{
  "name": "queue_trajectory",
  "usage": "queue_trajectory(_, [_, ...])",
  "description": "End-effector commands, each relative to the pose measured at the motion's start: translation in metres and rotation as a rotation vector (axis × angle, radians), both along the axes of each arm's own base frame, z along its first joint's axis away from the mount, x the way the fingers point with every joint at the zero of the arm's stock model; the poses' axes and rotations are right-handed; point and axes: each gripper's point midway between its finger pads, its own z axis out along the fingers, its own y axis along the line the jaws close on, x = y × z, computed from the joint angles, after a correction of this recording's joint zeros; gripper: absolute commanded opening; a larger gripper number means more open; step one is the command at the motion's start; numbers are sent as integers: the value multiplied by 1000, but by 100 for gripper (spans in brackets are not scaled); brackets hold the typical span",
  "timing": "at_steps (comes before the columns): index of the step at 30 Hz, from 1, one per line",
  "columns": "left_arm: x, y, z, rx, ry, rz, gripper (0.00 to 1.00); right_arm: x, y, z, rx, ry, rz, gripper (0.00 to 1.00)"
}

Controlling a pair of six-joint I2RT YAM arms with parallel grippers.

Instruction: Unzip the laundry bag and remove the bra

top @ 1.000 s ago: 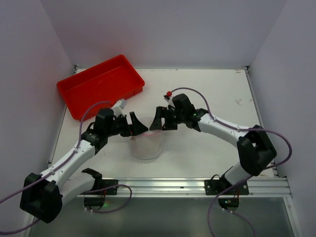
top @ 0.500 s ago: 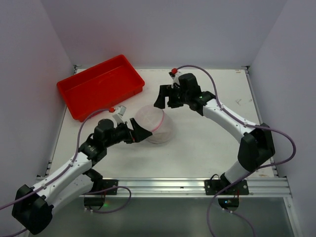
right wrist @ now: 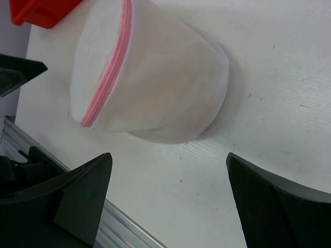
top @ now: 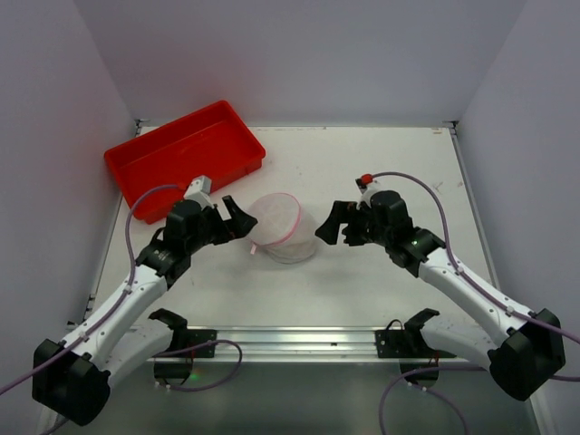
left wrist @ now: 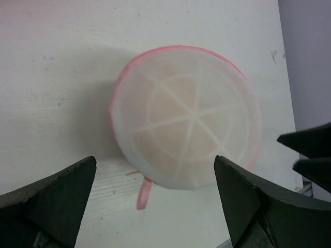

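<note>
The laundry bag (top: 283, 227) lies on the table between my two grippers, a round white mesh pouch with a pink zipper rim (right wrist: 111, 72). A pink pull tab (left wrist: 142, 192) sticks out at its near edge. The bra shows only as a peach tint (left wrist: 173, 111) through the mesh. My left gripper (top: 240, 220) is open and empty just left of the bag, which lies ahead of its fingers in the left wrist view (left wrist: 155, 206). My right gripper (top: 326, 225) is open and empty just right of the bag, which lies a little beyond its tips in the right wrist view (right wrist: 170, 201).
A red plastic tray (top: 186, 154) stands at the back left; its corner shows in the right wrist view (right wrist: 41, 10). A metal rail (top: 299, 340) runs along the table's near edge. White walls close in the left, back and right.
The bag was upright between both open grippers, then lay tilted; now it lies on the table, let go. The right arm swung back, then came to the bag's right side.
</note>
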Motion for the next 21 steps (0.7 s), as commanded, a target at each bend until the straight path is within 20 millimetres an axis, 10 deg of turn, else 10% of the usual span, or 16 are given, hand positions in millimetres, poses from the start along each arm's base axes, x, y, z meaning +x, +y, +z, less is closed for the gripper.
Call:
queue_trajectory(1, [21, 14, 1, -36, -70, -18, 100, -4, 16, 32, 146, -71, 36, 95])
queue_trajectory(6, [46, 3, -3, -78, -105, -94, 100, -8, 18, 27, 190, -66, 38, 99])
queue_trajectory(21, [41, -8, -46, -232, -90, -213, 99, -23, 36, 24, 250, -36, 174, 99])
